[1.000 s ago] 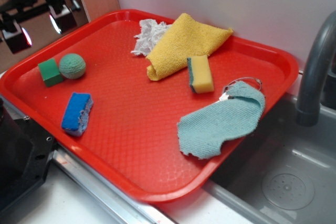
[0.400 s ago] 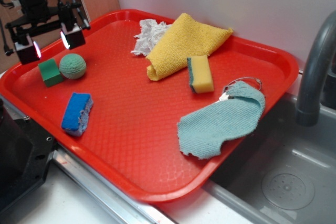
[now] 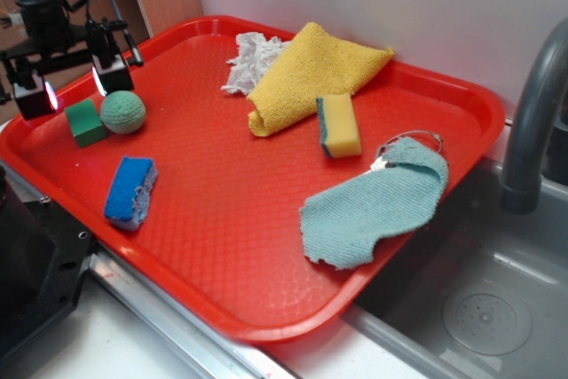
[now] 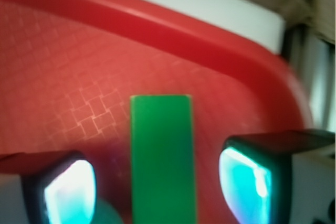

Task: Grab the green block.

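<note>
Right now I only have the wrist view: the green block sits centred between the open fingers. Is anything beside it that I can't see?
Observer: Yes. The exterior view shows a pale-green ball right beside the block, touching or nearly, close to one of the fingers.
Operator: Are the fingers down around the block?
Observer: Not yet; from that view they hang just above it.
Operator: Anything else near?
Observer: A blue sponge lies apart from both, toward the tray's near edge.
</note>
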You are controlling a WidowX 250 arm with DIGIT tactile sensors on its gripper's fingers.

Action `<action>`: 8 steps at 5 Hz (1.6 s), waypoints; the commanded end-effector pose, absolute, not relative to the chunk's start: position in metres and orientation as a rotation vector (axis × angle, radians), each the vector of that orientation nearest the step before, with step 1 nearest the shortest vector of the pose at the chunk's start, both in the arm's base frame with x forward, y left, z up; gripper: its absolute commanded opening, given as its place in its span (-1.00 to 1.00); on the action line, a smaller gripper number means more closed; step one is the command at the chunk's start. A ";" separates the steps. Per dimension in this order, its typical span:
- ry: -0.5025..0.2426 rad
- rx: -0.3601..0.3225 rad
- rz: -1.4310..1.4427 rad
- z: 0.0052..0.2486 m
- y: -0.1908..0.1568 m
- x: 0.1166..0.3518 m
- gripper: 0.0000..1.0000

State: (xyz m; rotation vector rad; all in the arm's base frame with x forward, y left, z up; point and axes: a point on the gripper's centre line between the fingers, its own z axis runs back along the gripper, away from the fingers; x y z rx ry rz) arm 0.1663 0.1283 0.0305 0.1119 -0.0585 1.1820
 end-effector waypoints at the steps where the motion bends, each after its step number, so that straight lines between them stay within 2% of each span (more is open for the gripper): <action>1: -0.039 0.138 1.132 0.010 0.132 0.157 0.34; 2: -0.037 0.129 1.080 0.022 0.126 0.156 -1.00; 3: -0.061 0.145 0.855 0.054 0.112 0.168 -1.00; 4: -0.177 0.131 0.613 0.104 0.077 0.190 -1.00; 5: -0.264 0.122 0.367 0.153 0.043 0.198 -1.00; 6: -0.212 0.107 0.113 0.194 0.011 0.206 -1.00; 7: -0.188 0.136 0.055 0.195 -0.007 0.206 -1.00; 8: -0.174 0.128 0.082 0.193 -0.001 0.207 -1.00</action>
